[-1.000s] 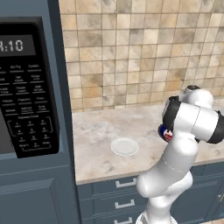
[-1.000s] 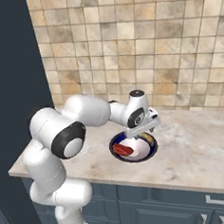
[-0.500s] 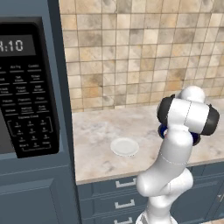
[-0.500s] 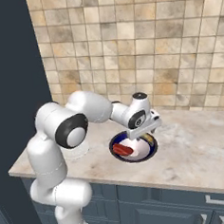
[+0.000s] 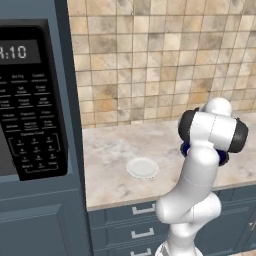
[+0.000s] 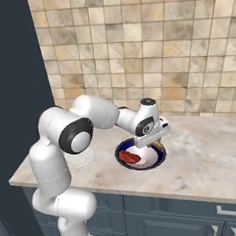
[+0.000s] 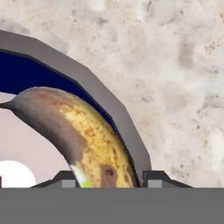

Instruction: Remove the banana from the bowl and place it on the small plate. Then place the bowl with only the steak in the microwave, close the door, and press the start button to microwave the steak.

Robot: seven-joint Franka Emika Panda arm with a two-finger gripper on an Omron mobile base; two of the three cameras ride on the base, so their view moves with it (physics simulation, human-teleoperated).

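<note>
The blue-rimmed bowl (image 6: 141, 161) sits on the counter with the reddish steak (image 6: 129, 157) in its left half. My gripper (image 6: 155, 143) reaches down into the bowl's right side. In the hand view the banana (image 7: 83, 140), yellow with brown patches, lies along the bowl's rim (image 7: 92, 87). It fills the gap between my gripper's (image 7: 109, 180) two tips, which press against its sides. The small plate (image 5: 142, 168) lies bare on the counter, left of the arm. The microwave (image 5: 30, 125) keypad panel stands at the far left.
Tan tiled wall runs behind the marble counter (image 5: 115, 150). Blue-grey drawers (image 5: 135, 212) sit under the counter's front edge. A tall dark cabinet side (image 6: 11, 73) borders the counter on the left in the right base view.
The hand has sunk lower into the bowl and the fingers have closed in from wide open onto the banana. The elbow has swung a little. Bowl, steak and plate have not moved.
</note>
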